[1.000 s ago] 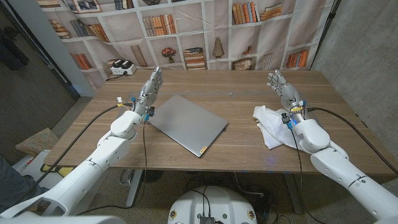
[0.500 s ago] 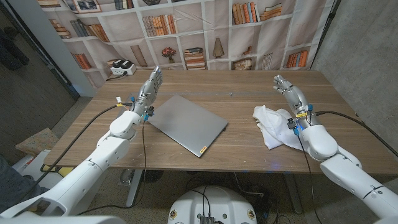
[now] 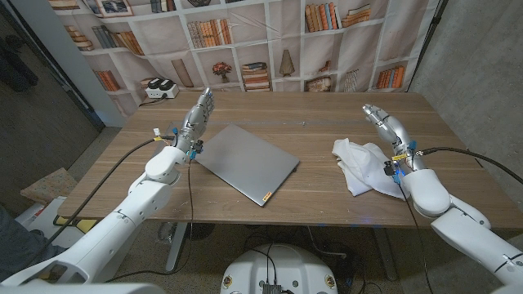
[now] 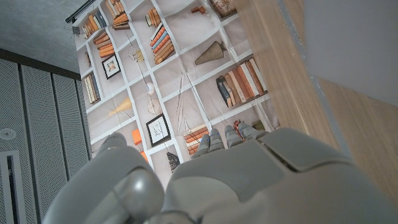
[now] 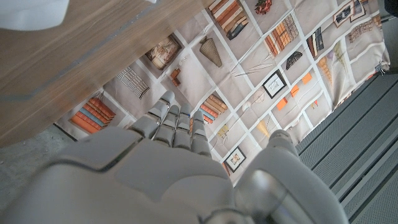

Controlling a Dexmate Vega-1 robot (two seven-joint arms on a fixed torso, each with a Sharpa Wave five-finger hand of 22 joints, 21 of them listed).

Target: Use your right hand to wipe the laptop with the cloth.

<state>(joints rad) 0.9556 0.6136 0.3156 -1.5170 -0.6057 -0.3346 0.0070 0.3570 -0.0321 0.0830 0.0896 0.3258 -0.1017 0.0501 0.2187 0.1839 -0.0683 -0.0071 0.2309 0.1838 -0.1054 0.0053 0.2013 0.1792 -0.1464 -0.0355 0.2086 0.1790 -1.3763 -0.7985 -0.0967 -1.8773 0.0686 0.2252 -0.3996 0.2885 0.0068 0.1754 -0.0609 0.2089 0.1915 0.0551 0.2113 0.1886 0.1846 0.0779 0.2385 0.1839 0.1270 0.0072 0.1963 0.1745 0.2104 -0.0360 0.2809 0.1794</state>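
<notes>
Right hand (image 3: pixel 386 125) hovers beside cloth (image 3: pixel 357 163), fingers (image 3: pixel 373 111) extended, holding nothing.

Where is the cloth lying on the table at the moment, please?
In the head view the white cloth lies crumpled on the right half of the wooden table, between the closed laptop and the right hand, which is beside it.
</notes>
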